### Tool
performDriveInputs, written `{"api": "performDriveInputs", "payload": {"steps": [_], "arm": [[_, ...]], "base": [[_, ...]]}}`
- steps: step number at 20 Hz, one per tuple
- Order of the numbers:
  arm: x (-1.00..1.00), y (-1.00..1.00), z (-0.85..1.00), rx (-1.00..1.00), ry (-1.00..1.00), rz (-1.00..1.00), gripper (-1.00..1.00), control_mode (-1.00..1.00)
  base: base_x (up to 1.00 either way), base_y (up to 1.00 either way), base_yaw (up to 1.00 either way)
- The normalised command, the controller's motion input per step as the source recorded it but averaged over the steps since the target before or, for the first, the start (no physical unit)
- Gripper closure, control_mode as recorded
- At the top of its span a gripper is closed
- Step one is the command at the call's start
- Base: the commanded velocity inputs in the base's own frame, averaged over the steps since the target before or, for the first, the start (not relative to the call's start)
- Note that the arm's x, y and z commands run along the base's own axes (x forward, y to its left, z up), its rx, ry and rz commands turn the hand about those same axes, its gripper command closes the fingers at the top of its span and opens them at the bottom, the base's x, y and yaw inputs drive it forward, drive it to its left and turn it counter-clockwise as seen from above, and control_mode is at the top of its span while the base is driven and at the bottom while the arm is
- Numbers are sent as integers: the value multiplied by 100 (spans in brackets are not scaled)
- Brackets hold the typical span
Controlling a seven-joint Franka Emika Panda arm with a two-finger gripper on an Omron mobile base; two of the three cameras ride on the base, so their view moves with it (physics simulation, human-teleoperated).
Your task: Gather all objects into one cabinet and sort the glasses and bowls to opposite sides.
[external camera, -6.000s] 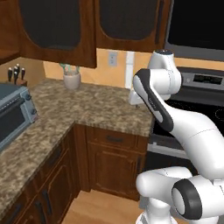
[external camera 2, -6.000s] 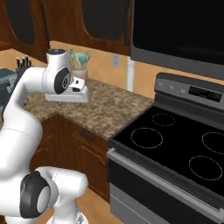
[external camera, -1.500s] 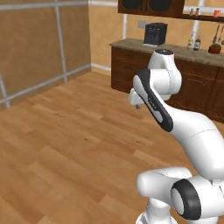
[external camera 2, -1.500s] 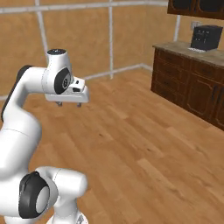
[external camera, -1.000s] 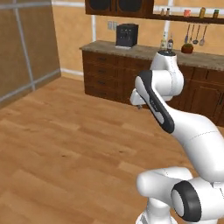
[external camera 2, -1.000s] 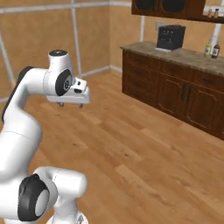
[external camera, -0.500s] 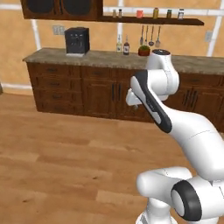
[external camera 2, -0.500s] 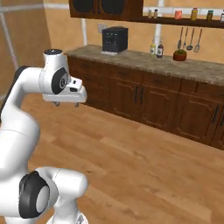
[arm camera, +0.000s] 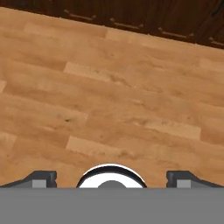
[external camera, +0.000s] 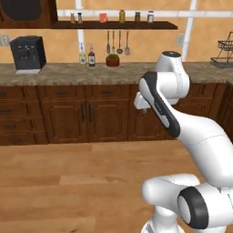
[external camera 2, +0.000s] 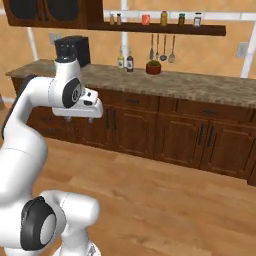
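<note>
**Facing the far worktop, nothing in hand**

Wood floor [arm camera: 113,87] below me; the far worktop [external camera 2: 200,85] carries bottles. My claw [arm camera: 111,177] hangs wide and empty, arm tucked for travel. Cups, mug and bowl: I cannot tell where.

A long counter [external camera: 63,73] runs across the room ahead of me, with a row of base cabinets [external camera: 86,118] under it and wood floor [arm camera: 109,100] between them and my base. On the counter a coffee machine [external camera: 27,53] stands at the left; two bottles [external camera: 86,55] and a small potted plant [external camera: 112,60] stand further right. Utensils [external camera: 117,43] hang on the wall behind the plant. Above them a shelf [external camera: 116,25] carries a row of jars [external camera: 122,16]. A wall cabinet [external camera: 27,11] hangs above the coffee machine. A wire rack [external camera: 223,54] sits on the counter at the far right.
</note>
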Motion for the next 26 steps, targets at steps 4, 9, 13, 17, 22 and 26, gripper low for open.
{"api": "performDriveInputs", "payload": {"steps": [4,9,13,17,22,26], "arm": [[0,0,0,0,0,0,-100,100],[0,0,0,0,0,0,-100,100],[0,0,0,0,0,0,-100,100],[0,0,0,0,0,0,-100,100],[0,0,0,0,0,0,-100,100],[0,0,0,0,0,0,-100,100]], "base": [[100,6,-41],[86,49,-17],[86,69,-3],[97,44,0],[100,-4,-5],[100,-10,0]]}}
